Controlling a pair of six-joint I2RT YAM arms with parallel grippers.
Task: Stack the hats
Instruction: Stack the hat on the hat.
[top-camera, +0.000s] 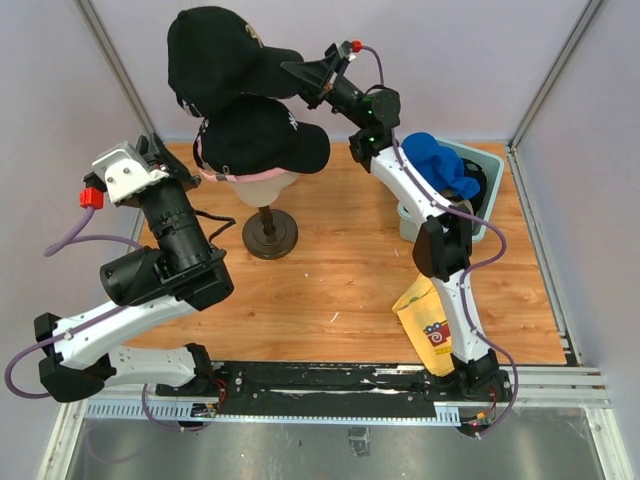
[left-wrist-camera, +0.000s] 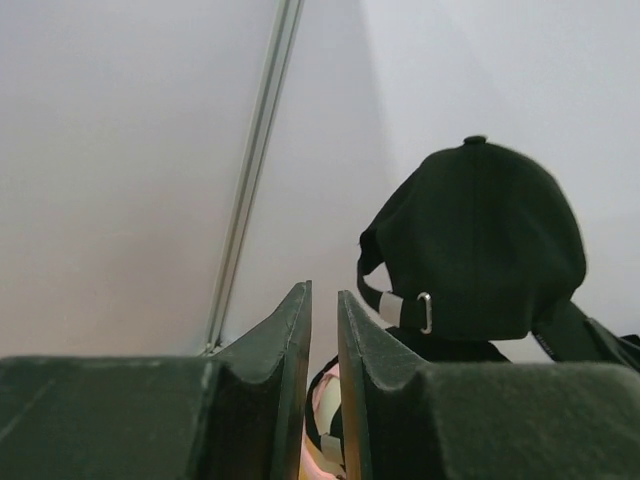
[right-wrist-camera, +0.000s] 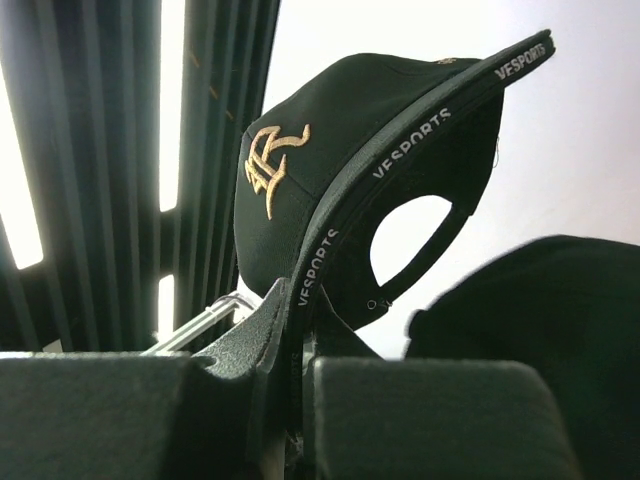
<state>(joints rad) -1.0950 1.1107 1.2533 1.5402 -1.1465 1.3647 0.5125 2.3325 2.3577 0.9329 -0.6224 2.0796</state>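
Below black cap (top-camera: 215, 50), wooden tabletop (top-camera: 340, 290) (grey walls (top-camera: 450, 60)).

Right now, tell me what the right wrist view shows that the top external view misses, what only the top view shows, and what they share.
Only the right wrist view: the VESPORTS lettering along the brim edge of the lifted black cap, and that cap's hollow underside.
Only the top external view: the mannequin head on its stand, the blue cap in the bin, and the yellow cloth.
Both: the lifted black cap held by its brim in the right gripper, and a second black cap beside it.
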